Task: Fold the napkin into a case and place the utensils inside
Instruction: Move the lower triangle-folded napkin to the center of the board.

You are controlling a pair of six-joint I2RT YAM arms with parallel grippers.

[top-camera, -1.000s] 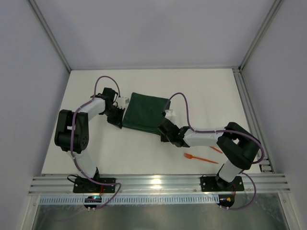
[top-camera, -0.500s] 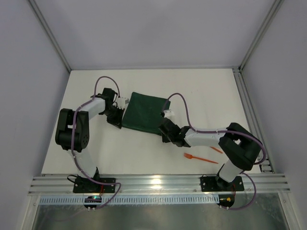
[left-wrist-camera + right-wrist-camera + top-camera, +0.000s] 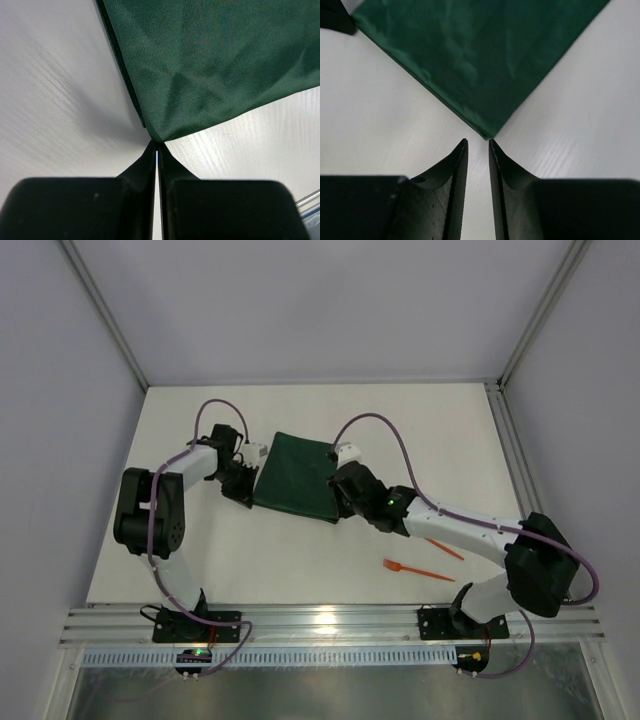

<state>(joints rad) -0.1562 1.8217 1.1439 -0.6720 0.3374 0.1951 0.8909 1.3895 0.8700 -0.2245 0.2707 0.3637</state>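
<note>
The dark green napkin [image 3: 295, 475] lies folded as a broad flat rectangle on the white table, not as a narrow case. My left gripper [image 3: 251, 498] is shut on its near left corner; in the left wrist view the gripper [image 3: 156, 146] pinches the tip of the cloth [image 3: 210, 60]. My right gripper [image 3: 339, 511] stands slightly open above the near right corner. In the right wrist view that gripper [image 3: 477, 142] has the napkin [image 3: 480, 55] corner just beyond the fingertips, with nothing between them. Two orange utensils lie near the right arm: a fork [image 3: 415, 570] and a second piece [image 3: 445, 548].
The right arm [image 3: 470, 530] stretches across the table well above the utensils. An aluminium rail [image 3: 320, 625] runs along the near edge. Grey walls close in the table at the back and on both sides.
My right gripper has opened and let go of the napkin's near right corner. The right arm has risen, its gripper lifting away from the table. The left arm has held still.
</note>
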